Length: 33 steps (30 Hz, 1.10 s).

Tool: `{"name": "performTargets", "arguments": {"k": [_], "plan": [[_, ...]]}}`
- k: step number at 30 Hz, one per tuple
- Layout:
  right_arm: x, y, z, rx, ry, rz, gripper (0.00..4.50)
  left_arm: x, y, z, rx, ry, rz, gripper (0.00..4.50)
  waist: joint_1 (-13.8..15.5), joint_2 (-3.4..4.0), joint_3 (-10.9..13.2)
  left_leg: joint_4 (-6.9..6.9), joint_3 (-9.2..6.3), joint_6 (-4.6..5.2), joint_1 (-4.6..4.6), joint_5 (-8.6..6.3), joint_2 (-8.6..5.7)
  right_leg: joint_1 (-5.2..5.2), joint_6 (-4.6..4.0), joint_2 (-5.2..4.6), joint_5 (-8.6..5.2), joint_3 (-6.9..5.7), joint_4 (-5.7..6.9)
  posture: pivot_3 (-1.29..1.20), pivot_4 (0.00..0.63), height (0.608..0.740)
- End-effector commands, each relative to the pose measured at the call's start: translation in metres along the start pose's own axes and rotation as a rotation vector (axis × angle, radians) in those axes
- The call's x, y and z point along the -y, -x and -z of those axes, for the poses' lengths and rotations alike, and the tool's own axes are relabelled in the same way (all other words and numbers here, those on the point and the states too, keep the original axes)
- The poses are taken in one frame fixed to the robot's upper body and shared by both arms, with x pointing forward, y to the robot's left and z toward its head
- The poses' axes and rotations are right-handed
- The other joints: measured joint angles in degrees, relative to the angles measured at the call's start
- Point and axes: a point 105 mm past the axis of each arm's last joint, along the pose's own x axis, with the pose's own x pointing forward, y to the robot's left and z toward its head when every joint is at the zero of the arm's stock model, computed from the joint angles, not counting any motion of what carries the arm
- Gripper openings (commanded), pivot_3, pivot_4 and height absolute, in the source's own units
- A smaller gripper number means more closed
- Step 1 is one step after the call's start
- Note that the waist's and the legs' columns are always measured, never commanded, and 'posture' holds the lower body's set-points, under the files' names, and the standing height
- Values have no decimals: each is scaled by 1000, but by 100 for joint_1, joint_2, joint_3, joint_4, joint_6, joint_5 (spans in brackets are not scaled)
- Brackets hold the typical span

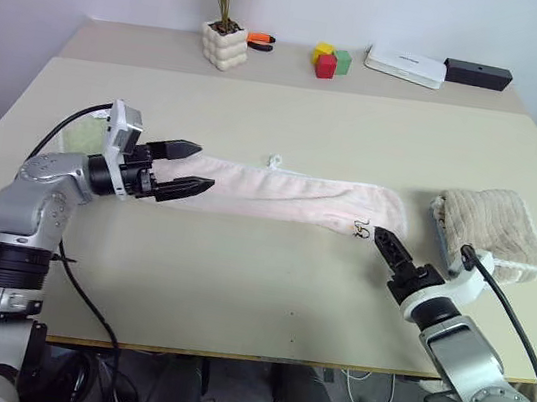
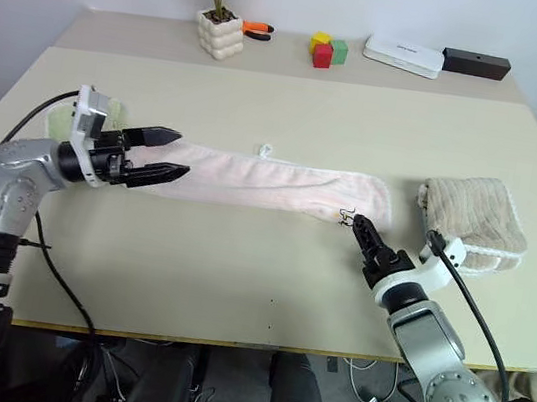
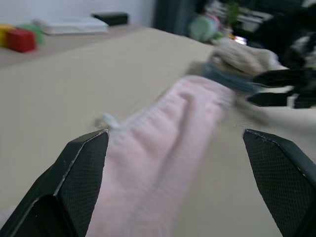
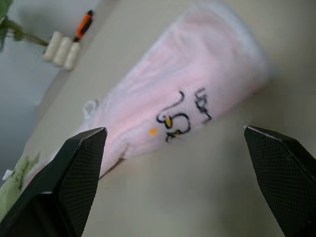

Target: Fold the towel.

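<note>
The towel (image 1: 294,196) is laid as a long narrow strip across the middle of the frame on the bench (image 1: 257,280). The left gripper (image 1: 188,169) at its left end and the right gripper (image 1: 380,238) at its right end are both held with fingers apart, gripping nothing. If only the top layer is pinched next, the fold may be pulled open.

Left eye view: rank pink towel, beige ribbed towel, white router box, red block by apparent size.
Largest to smallest, as they look:
1. pink towel
2. beige ribbed towel
3. white router box
4. red block
The box and block sit at the table's far edge, so distance shrinks them; their true sizes versus the towels are unsure.
</note>
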Motion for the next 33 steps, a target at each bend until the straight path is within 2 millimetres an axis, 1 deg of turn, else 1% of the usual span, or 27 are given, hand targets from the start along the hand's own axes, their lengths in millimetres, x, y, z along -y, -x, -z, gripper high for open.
{"name": "performTargets", "arguments": {"k": [1, 3, 6, 9, 12, 16, 19, 22, 26, 28, 31, 33], "plan": [[-8, -3, -1, 33, -84, -8, 4500, 5, -3, -11, 11, -23, 37, 4436, 0, 0, 0, 0, -1, 0, 0, 0, 0, 0, 0, 1, 0, -1, 0, 0, 150, 740], [-6, -9, 0, 46, -160, 6, 4500, 7, -5, -10, 6, -16, 45, 4436, 0, 0, 0, -1, -1, 1, 0, -1, 0, 0, 0, 1, 0, -1, -1, 0, 150, 740], [1, -16, 1, 55, -211, 43, 4500, 13, -6, -9, 9, -8, 52, 4436, -1, 0, 0, -1, -1, 2, -1, -1, 1, -1, 0, 1, 0, 0, -2, 0, 150, 740], [5, -20, 3, 53, -226, 61, 4500, 18, -7, -8, 3, -4, 59, 4436, -1, 0, 0, -2, -1, 2, -1, -1, 1, -1, 0, 1, 0, 0, -2, 0, 150, 740], [10, -29, 2, 65, -244, 89, 4500, 22, -5, -5, 2, 8, 53, 4436, -11, -2, -1, -2, -1, 2, 0, -1, 2, -1, 0, 2, 0, 0, -2, 0, 150, 740], [7, -45, -2, 73, -252, 80, 4500, 23, -4, -4, 2, 0, 36, 4436, -11, -3, -2, -2, -1, 2, 2, -1, 3, -1, -1, 4, 0, 0, -2, 0, 150, 740], [5, -57, -6, 94, -241, 85, 3716, 23, -5, -3, 3, -5, 26, 4500, -11, -3, -2, -2, -1, 2, 1, -1, 2, -1, -1, 4, 0, 0, -2, 0, 150, 740], [9, -64, -12, 133, -245, 115, 2169, 23, -4, -3, 8, -13, 9, 4500, -14, -2, -1, -2, 0, 2, 1, -1, 2, -2, -1, 4, 0, 1, -2, 0, 150, 740], [16, -65, -16, 151, -220, 143, 135, 24, -2, 0, 2, -12, 2, 4500, -7, -8, -6, -4, -1, 2, -1, -1, 3, -3, -1, 4, 1, 0, -4, 0, 150, 740], [16, -61, -24, 173, -173, 147, 54, 25, -1, 1, 4, -9, -2, 4500, 5, -12, -8, -3, -1, 2, 0, -1, 3, -1, -1, 4, 1, 0, -4, 0, 150, 740], [10, -52, -37, 184, 15, 122, 54, 22, 0, -1, 25, -5, -27, 4500, 30, -11, -7, -2, 0, 2, -4, -1, 0, -1, -1, 0, 0, 0, -9, 0, 150, 740], [7, -47, -43, 181, 93, 106, 54, 20, 1, -1, 27, -5, -38, 4500, 40, -10, -7, -1, -1, 2, -8, -1, -2, -1, -1, -2, 0, 0, -14, 0, 150, 740]]}}
